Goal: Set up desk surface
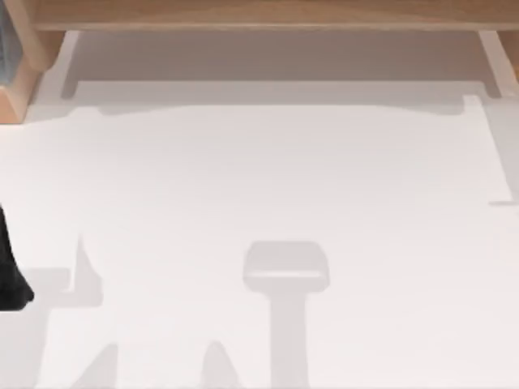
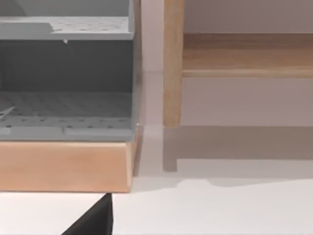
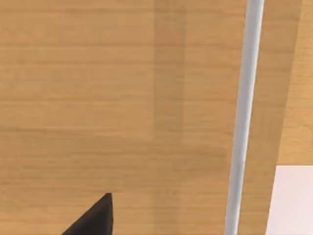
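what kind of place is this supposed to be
Probably a rendered office or study: a plain white floor bordered by light wooden furniture, with a grey perforated organiser on a wooden ledge. The left arm sits at the top view's left edge.

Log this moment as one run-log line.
floor: white, bare | wooden furniture: along far edge | grey perforated shelf unit: far-left corner | left arm: at left edge

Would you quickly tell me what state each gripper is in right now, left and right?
Left gripper: at the left edge of the top view, near the grey shelf unit; state cannot be told.
Right gripper: facing a wooden panel; state cannot be told.
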{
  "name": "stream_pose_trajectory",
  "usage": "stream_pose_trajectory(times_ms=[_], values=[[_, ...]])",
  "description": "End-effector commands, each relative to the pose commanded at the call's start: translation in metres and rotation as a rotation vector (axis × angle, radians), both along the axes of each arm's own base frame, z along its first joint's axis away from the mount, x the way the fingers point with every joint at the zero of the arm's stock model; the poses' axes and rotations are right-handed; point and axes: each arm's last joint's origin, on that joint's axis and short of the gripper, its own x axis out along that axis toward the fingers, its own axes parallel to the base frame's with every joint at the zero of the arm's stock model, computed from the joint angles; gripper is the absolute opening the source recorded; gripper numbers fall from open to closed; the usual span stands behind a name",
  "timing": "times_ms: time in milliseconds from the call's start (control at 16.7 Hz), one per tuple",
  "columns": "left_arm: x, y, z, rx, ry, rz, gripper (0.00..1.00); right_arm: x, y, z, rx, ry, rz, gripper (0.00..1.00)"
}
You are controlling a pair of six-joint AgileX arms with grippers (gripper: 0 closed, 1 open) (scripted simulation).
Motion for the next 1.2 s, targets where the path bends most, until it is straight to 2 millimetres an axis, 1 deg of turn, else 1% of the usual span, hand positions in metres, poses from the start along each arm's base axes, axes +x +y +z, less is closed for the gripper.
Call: stream_pose_trajectory(times_ms=[240,540,780,1200], values=[[0.000,0.000,0.000,0.000,0.000,0.000,1.00,0.001,-0.001,0.001,-0.001,-0.002,-0.004,1.00],[0.000,0.000,0.000,0.000,0.000,0.000,1.00,0.023,0.000,0.000,0.000,0.000,0.000,1.00],[0.000,0.000,0.000,0.000,0.000,0.000,1.00,0.025,0.000,0.000,0.000,0.000,0.000,1.00],[0.000,0.000,0.000,0.000,0.000,0.000,1.00,0.025,0.000,0.000,0.000,0.000,0.000,0.47]])
